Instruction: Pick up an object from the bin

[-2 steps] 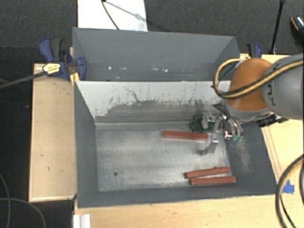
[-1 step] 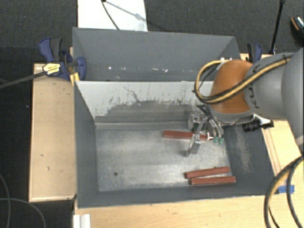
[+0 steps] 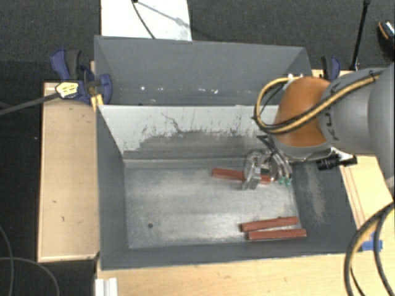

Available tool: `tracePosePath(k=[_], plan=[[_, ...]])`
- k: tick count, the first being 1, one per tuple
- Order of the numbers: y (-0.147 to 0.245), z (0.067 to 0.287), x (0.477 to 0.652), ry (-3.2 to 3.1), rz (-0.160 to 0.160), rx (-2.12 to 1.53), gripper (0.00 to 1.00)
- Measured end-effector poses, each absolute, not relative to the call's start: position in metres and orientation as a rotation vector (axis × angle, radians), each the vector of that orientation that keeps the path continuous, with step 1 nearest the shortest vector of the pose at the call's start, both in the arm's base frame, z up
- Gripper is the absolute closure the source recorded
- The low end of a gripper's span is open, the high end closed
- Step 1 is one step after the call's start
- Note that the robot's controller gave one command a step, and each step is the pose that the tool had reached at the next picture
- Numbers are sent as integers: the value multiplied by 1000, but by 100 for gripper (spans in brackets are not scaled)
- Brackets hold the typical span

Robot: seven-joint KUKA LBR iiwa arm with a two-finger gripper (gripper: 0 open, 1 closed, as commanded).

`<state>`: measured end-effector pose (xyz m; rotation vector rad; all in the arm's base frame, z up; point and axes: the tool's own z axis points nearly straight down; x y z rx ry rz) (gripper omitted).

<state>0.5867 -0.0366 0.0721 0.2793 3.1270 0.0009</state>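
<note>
Hanging low over the right half of the bin, the arm comes in from the right. Its orange cover and looped cables sit above the back-right of the floor.

The jaws are down at floor level, right on top of a red-brown stick. The stick lies flat and roughly crosswise, mid-floor and right of centre. Its left end pokes out clear to the left of the jaws, and a short reddish bit shows on their right side. The middle of the stick is hidden behind the metal of the jaws.

Jaw state: cannot tell from this angle how far open they are, or whether the stick is actually between them or just under them.

Other contents: a pair of sticks, same red-brown colour, at the front-right of the floor. They lie side by side, touching or nearly so, roughly parallel to the front wall and well apart from the jaws.

The bin floor and back slope show scuffs and scratch marks.
</note>
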Motion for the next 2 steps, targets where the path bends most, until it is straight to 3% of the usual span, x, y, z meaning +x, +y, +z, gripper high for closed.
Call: tracePosePath(k=[1, 2], plan=[[-37, 71, 586, 3130, 0, 274, 0], [-37, 71, 587, 3128, -1, 269, 100]])
